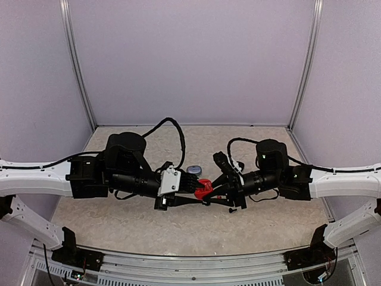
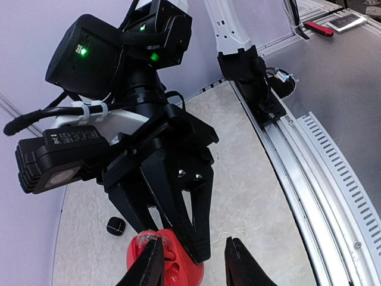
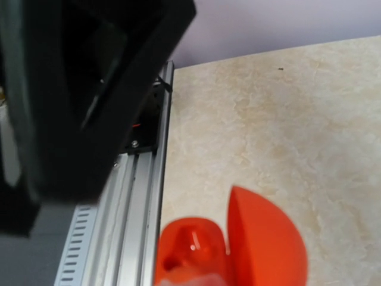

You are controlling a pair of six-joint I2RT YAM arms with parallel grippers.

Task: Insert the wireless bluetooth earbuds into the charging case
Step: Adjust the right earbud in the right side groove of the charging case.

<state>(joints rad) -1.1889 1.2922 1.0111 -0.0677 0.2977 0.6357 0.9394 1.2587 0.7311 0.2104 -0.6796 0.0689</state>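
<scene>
An open red charging case hangs above the table's middle, between the two arms. My right gripper is shut on it; its black fingers reach down onto the case in the left wrist view. My left gripper stands open right at the case, with its left fingertip against the red shell and its right one apart. The right wrist view shows the case's base and raised lid close up and blurred. I cannot make out any earbuds.
A grey rounded case lies on the beige table just behind the grippers. A small black object sits on the table beside the right arm. The metal rail runs along the near edge.
</scene>
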